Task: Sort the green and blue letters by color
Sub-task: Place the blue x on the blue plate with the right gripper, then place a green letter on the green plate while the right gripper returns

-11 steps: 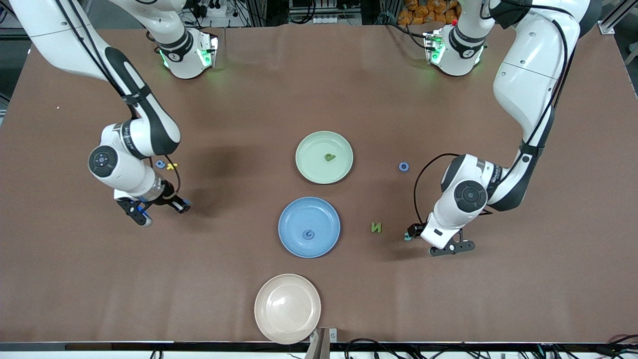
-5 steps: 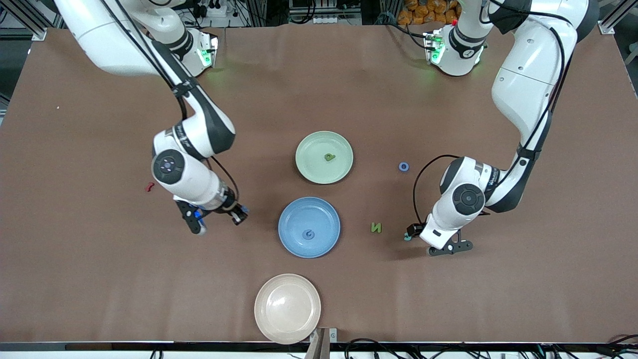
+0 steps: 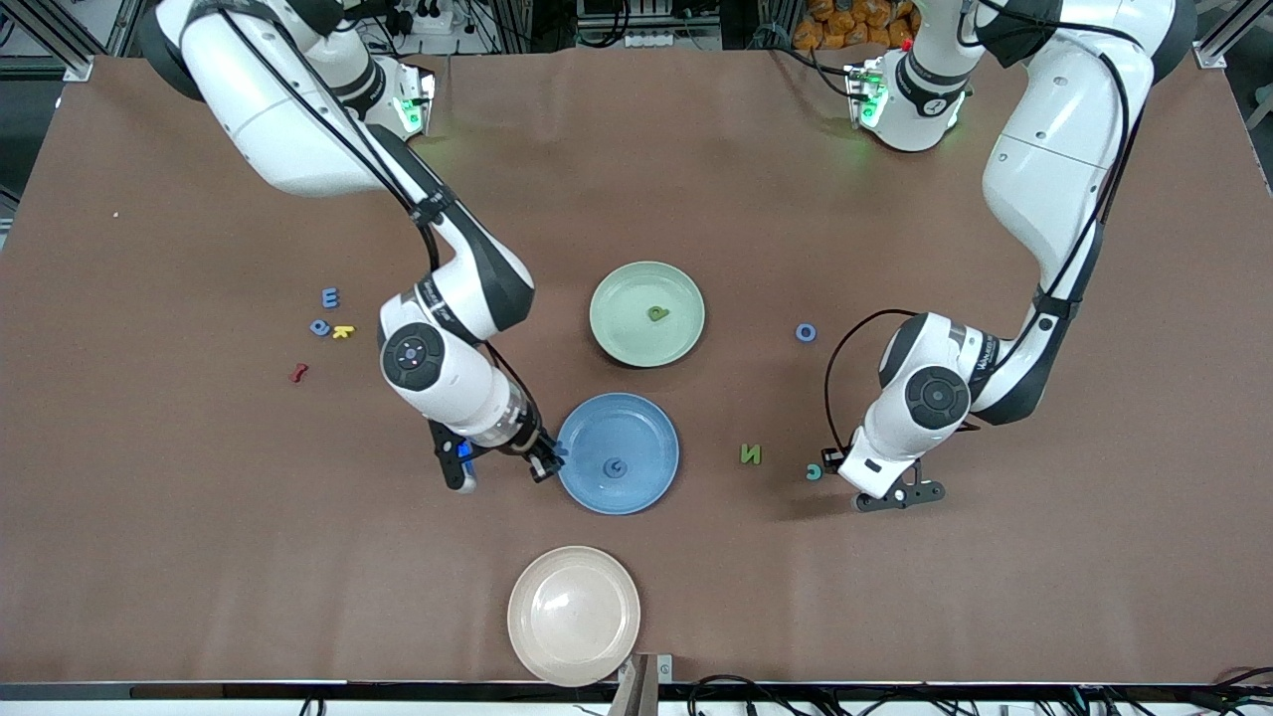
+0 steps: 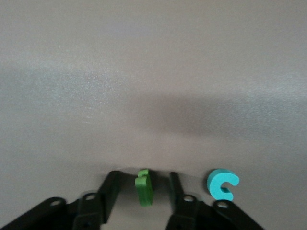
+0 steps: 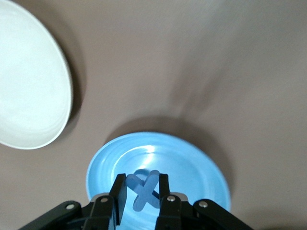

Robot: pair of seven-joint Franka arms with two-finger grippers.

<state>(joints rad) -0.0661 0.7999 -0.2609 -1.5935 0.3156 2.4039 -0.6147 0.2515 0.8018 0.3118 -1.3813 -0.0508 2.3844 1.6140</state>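
We see the right gripper (image 3: 500, 467) over the rim of the blue plate (image 3: 646, 477) at the right arm's end, its fingers closed on a blue X (image 5: 144, 190). A blue letter (image 3: 616, 466) lies in that plate. The left gripper (image 4: 143, 196) is well apart from the blue plate toward the left arm's end, closing on a green letter (image 4: 144, 187), a teal C (image 4: 222, 184) just beside it.

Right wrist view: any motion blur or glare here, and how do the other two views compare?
Right wrist view: table streaked with motion smear, glare on the blue plate, and the blue letter in the right gripper looks soft. Left wrist view: steady but soft, with a broad shadow band above the left gripper closing on a green letter. Front view: sharp, evenly lit, soft arm shadows.
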